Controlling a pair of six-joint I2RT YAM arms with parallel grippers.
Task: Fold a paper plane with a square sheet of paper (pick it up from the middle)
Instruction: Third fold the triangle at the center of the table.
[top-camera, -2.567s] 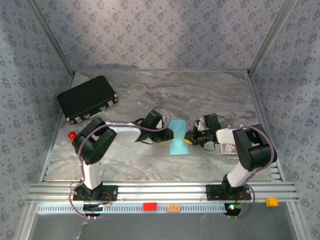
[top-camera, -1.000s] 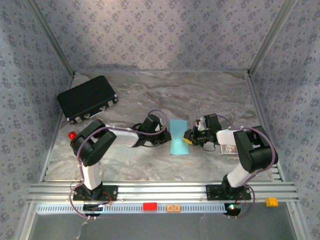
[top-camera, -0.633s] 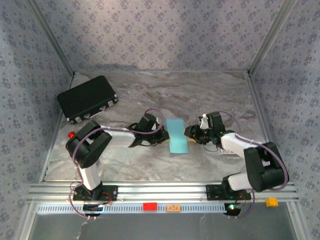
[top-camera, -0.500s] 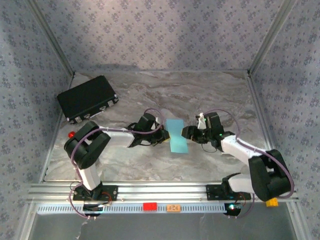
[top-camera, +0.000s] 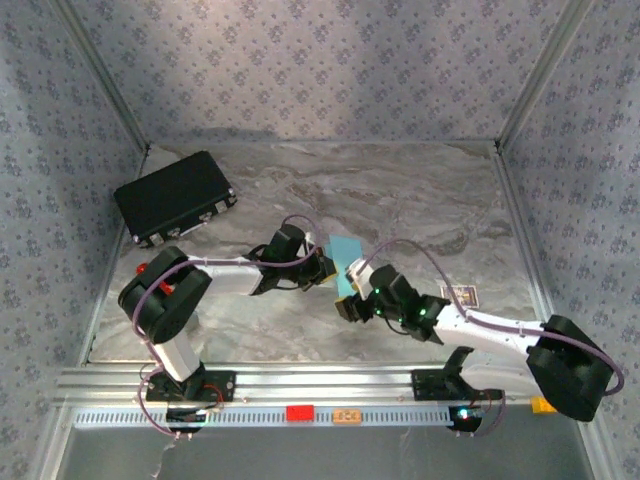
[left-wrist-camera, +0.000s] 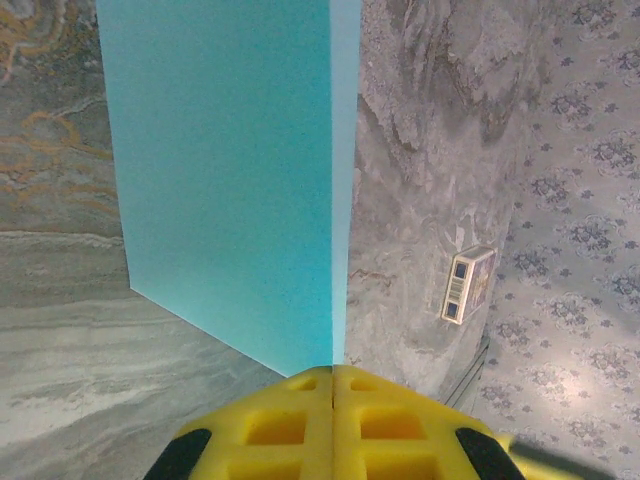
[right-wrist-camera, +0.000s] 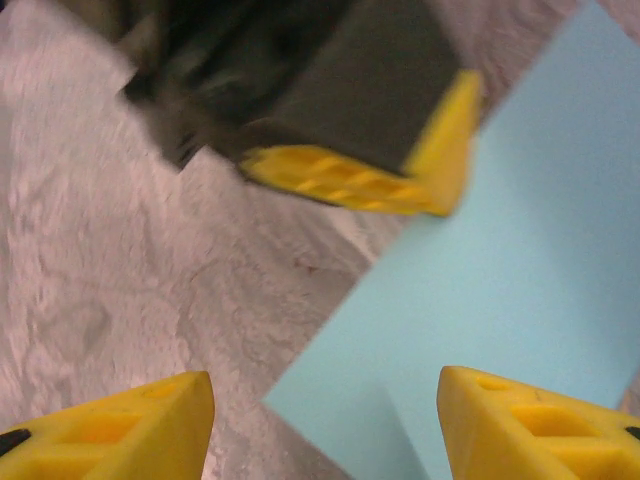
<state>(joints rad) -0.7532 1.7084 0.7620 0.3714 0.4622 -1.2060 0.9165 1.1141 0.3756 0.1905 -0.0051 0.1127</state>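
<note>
The left tool (left-wrist-camera: 333, 375) had its yellow fingers pressed together, pinching the paper (left-wrist-camera: 220, 180) by one edge. The right tool (right-wrist-camera: 322, 385) hung just beside it with its fingers spread wide, the paper's corner lying between them and touching neither.

A small printed card (top-camera: 461, 296) lay on the counter (top-camera: 400, 190) to the right, near the right arm. It carried some dark and pale print, too small for me to read. I made out no other label or writing.

The paper was plain light cyan-blue and unmarked, seen as one broad flat panel with a paler narrow strip along one side, as if folded there. It sat near the middle of the counter, between the two tools.

The counter was grey, veined like marble, with a silver rail (top-camera: 320, 380) along its near edge. A black case (top-camera: 175, 197) lay at the far left corner, well apart from the paper. The walls (top-camera: 300, 70) were blue-grey, patterned with small repeated sprigs.
</note>
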